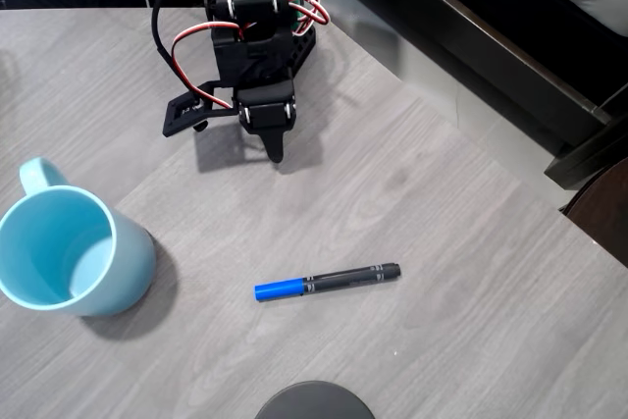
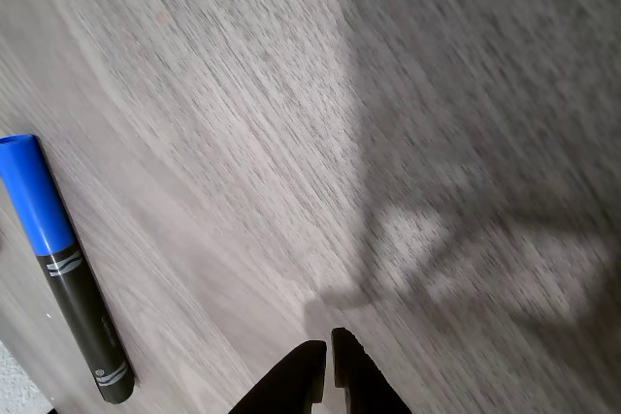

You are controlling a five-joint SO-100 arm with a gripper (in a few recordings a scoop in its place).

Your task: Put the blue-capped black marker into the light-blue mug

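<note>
The blue-capped black marker (image 1: 327,281) lies flat on the grey wood table, its cap pointing left in the overhead view. The light-blue mug (image 1: 69,252) stands upright at the left edge, handle toward the back, with nothing visible inside. My gripper (image 1: 276,151) hangs near the back of the table, well behind the marker and to the right of the mug, its black fingers pointing down. In the wrist view the marker (image 2: 63,269) lies at the left edge, and the gripper (image 2: 326,367) has its tips pressed together with nothing between them.
A dark round object (image 1: 314,401) pokes in at the table's front edge. The table's right edge (image 1: 461,130) runs diagonally, with a dark frame (image 1: 510,66) and floor beyond it. Bare tabletop lies between the gripper and the marker.
</note>
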